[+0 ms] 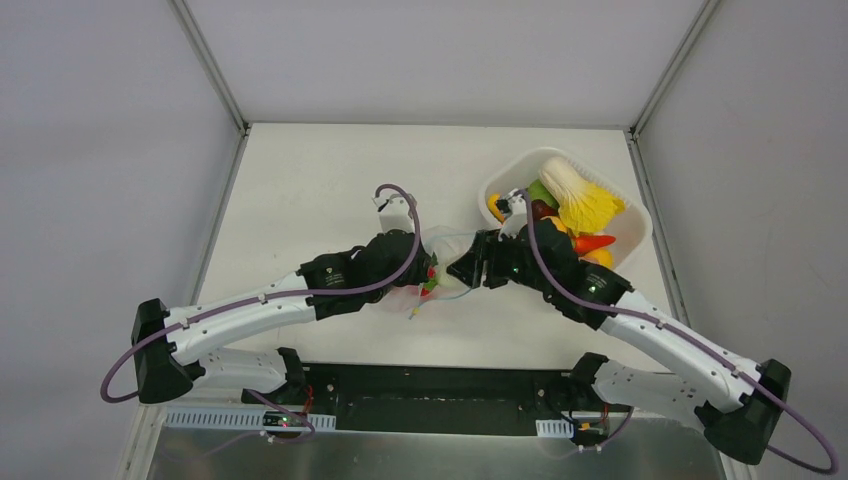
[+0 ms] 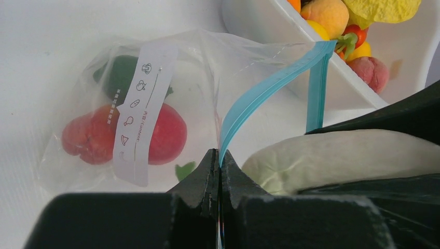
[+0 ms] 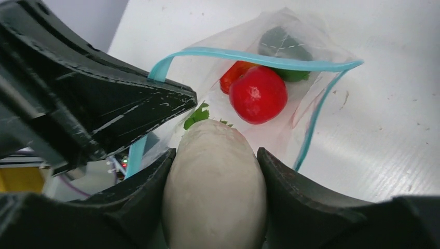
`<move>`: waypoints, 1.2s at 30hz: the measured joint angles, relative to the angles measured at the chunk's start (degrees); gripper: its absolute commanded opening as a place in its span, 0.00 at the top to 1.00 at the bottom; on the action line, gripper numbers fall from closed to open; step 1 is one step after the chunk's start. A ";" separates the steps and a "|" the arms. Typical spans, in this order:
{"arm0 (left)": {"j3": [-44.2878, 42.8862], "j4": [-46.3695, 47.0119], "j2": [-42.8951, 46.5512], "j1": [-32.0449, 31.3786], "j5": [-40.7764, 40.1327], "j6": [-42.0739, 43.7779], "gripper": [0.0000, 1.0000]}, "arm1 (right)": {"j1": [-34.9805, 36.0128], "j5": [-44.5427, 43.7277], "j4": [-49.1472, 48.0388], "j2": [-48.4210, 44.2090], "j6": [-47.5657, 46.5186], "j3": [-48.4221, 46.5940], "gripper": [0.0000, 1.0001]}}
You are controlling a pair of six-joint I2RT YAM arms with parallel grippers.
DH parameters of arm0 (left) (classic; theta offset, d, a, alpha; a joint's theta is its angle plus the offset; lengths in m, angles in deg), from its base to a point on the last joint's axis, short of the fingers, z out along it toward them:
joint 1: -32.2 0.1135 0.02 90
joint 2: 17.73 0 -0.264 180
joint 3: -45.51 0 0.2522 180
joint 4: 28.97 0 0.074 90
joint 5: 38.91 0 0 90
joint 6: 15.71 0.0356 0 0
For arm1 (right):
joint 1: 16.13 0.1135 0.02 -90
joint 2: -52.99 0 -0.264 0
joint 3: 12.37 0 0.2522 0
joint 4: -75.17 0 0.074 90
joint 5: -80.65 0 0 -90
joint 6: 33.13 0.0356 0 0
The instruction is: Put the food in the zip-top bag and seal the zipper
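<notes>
The clear zip-top bag (image 2: 207, 67) lies on the table with its mouth held open; it also shows in the top view (image 1: 443, 262). Inside it are red food (image 3: 258, 95) and a dark green piece (image 2: 120, 72). My left gripper (image 2: 220, 157) is shut on the bag's teal-blue zipper (image 2: 270, 85) edge and holds it up. My right gripper (image 3: 215, 153) is shut on a pale white vegetable with green leaves (image 3: 215, 197), at the bag's mouth. In the top view the left gripper (image 1: 428, 268) and the right gripper (image 1: 463, 270) nearly meet over the bag.
A white rounded tub (image 1: 628, 240) at the back right holds several more toy foods, yellow, orange and red (image 1: 585, 205). It lies right behind the bag, its wall close in the left wrist view (image 2: 270, 26). The table's side walls rise left and right.
</notes>
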 measured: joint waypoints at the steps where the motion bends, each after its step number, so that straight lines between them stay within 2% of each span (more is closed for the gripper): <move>1: -0.04 0.00 0.00 -0.26 -0.02 -0.02 1.00 | 1.60 -1.84 -0.44 0.96 -0.20 0.00 0.63; 5: -0.04 0.04 0.00 -0.35 -0.04 0.00 1.00 | 8.33 -10.91 -0.90 6.08 -2.21 -1.40 0.54; 8: -0.04 0.07 0.17 -0.35 -0.17 0.00 1.00 | 11.65 -15.32 -1.88 9.79 -3.48 -2.82 0.42; 12: 0.04 0.39 1.27 -0.33 -0.74 0.04 1.00 | 12.33 -14.69 -6.10 9.92 -4.00 -1.92 0.20; 15: 1.57 2.49 3.67 -0.33 -1.73 0.02 1.00 | 12.20 -12.79 -7.78 9.07 -3.78 -1.49 0.11; 17: 3.30 3.93 5.73 -0.33 -2.05 0.02 1.00 | 11.89 -11.21 -8.13 9.03 -3.76 -1.60 0.09; 20: 5.35 5.31 7.69 -0.35 -2.16 0.00 1.00 | 11.54 -9.68 -8.13 9.03 -3.63 -1.60 0.14; 23: 6.12 5.64 8.13 -0.35 -3.23 -0.02 1.00 | 11.26 -8.31 -8.13 8.57 -3.17 -1.60 0.33; 30: 8.50 5.42 10.86 -0.35 -6.25 -0.22 1.00 | 10.97 -4.26 -7.98 1.73 -1.25 -1.73 0.63; 33: 8.92 4.22 11.93 -0.35 -7.41 -0.22 1.00 | 10.97 -5.55 -7.41 -0.61 -0.94 -1.97 0.63; 36: 8.90 -1.90 13.25 -0.68 -13.66 -3.41 1.00 | 10.93 -8.52 -6.58 -3.96 -0.70 -1.66 0.61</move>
